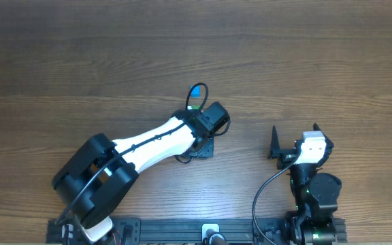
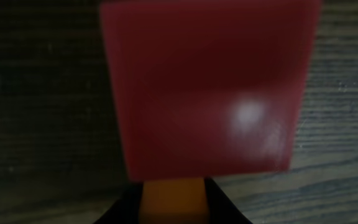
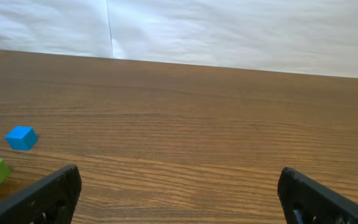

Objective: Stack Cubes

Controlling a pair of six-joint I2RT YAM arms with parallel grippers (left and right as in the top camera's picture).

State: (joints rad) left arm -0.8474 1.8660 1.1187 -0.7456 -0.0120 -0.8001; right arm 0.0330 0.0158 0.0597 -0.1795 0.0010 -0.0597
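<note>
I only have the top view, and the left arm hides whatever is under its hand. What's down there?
Observer: A red cube, very close in front of the left hand.
Operator: Anything else with it?
Observer: An orange thing shows between that hand and the red cube. I can't tell what it is or whether it is held.
Operator: Is the right hand carrying anything?
Observer: No. The right hand is open, with nothing in it.
</note>
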